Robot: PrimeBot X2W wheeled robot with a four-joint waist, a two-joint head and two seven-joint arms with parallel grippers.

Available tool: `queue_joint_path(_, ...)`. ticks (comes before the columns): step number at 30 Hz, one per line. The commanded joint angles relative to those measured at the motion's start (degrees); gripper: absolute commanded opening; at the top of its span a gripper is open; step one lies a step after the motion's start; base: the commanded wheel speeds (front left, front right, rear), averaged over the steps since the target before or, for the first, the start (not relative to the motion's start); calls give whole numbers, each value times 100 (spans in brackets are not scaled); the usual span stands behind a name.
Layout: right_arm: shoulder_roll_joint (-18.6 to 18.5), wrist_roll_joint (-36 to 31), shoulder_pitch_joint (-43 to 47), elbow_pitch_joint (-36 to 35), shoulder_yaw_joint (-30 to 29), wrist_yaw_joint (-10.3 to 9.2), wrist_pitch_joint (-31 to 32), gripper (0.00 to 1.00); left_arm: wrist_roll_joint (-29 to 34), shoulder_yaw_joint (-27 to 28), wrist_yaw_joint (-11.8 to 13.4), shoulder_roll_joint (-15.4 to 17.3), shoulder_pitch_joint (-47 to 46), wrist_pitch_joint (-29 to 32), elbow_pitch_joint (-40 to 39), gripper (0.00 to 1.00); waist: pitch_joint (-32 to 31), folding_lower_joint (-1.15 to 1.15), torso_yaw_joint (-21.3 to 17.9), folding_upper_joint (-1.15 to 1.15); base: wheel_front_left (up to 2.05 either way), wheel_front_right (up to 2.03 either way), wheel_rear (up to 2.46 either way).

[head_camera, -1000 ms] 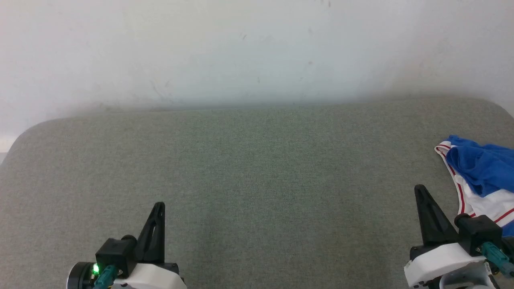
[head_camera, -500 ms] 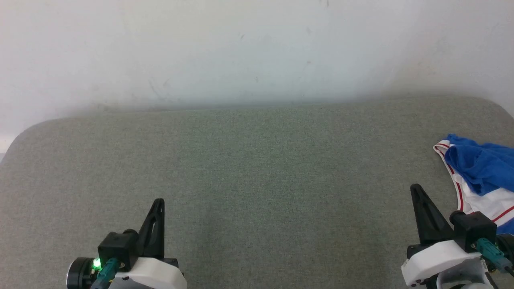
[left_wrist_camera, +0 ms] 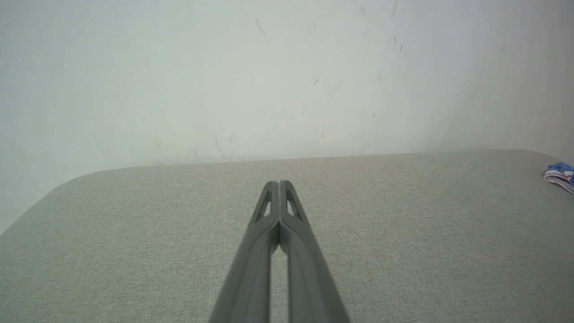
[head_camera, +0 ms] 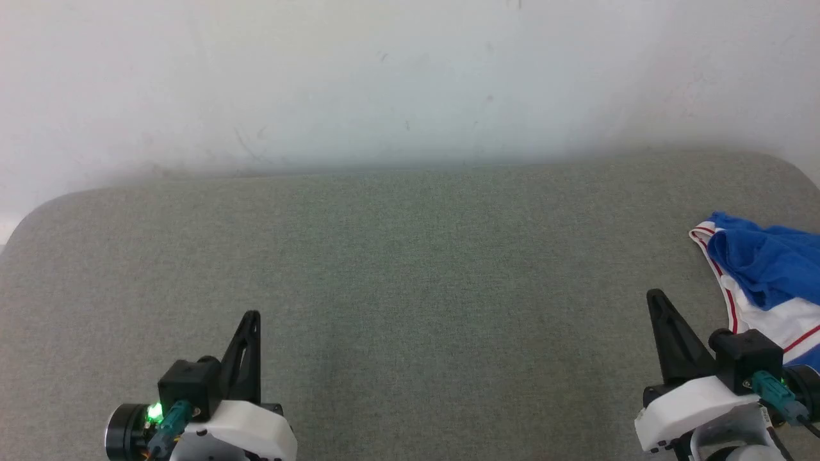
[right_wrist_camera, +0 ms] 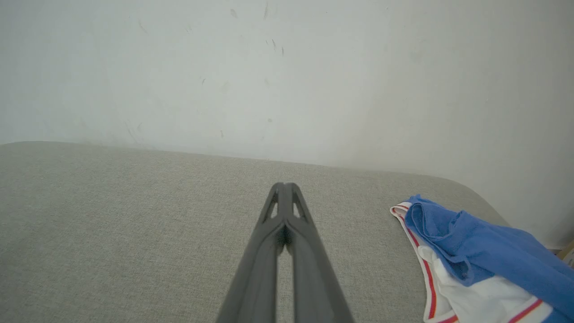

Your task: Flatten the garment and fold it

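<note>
Nearest the robot, the left gripper (head_camera: 252, 323) stands at the lower left of the head view, over the grey-green padded surface (head_camera: 410, 256). Its two dark fingers are pressed together, with nothing between them. The left wrist view confirms this: the fingers (left_wrist_camera: 293, 211) meet along their length to the tip. The head view adds a lit green lamp (head_camera: 152, 412) on the black block at that wrist.

The right gripper (head_camera: 657, 306) stands at the lower right, also over bare fabric. Its fingers are together and hold nothing; the right wrist view shows the tips (right_wrist_camera: 284, 188) closed on each other.

The garment (head_camera: 762, 266) lies crumpled on the surface at the right end, just beyond and to the right of the right gripper, and is not touched by it. The head view cuts it off at the frame edge. The right wrist view gives more: a bunched royal-blue fold (right_wrist_camera: 475, 251) lies over white cloth edged with red stripes. The left wrist view catches a small corner of it (left_wrist_camera: 558, 172) at the far right, well apart from the left gripper. No lettering can be made out.

Beyond the surface's rounded far edge stands a pale wall (head_camera: 410, 77) with faint scuff marks, which both wrist views show more sharply.
</note>
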Motion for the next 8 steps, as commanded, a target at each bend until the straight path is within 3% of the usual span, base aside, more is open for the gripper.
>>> queue_joint_path(1, 13, -54, -94, -29, 16, -9, 28, 0, 90, 51, -40, -43, -124, 27, 23, 0, 2, 0, -3, 0, 0, 0, 0)
queue_joint_path(8, 14, -71, -129, -42, 54, -10, 109, 0, 177, 103, -54, -87, -184, 108, 46, 0, 9, 0, -16, 0, 0, 0, 0)
